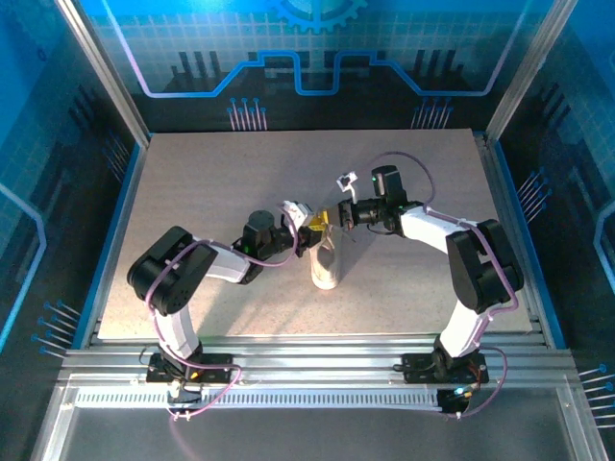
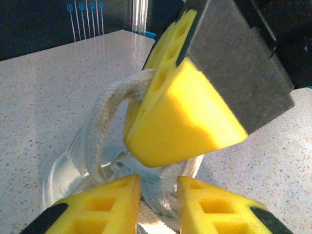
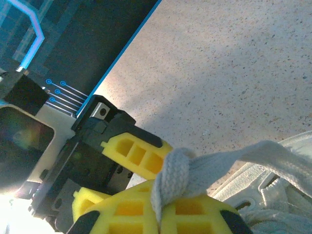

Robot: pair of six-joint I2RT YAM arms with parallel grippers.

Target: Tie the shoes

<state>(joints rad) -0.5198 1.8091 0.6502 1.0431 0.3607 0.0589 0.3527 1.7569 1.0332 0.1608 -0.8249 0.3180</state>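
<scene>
I'm mid-knot above the sneaker (image 1: 326,267): right gripper (image 3: 168,214) clenched on a lace (image 3: 229,158), left gripper (image 2: 158,195) about to pinch another; next, pull apart.

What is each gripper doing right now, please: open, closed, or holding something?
Left gripper: slightly open around a lace over the sneaker.
Right gripper: closed, pinching a lace.

Gripper fingers are hiding the sneaker (image 2: 73,175) front in the left wrist view. The lace (image 3: 234,158) is running off the right wrist view's right edge.
</scene>
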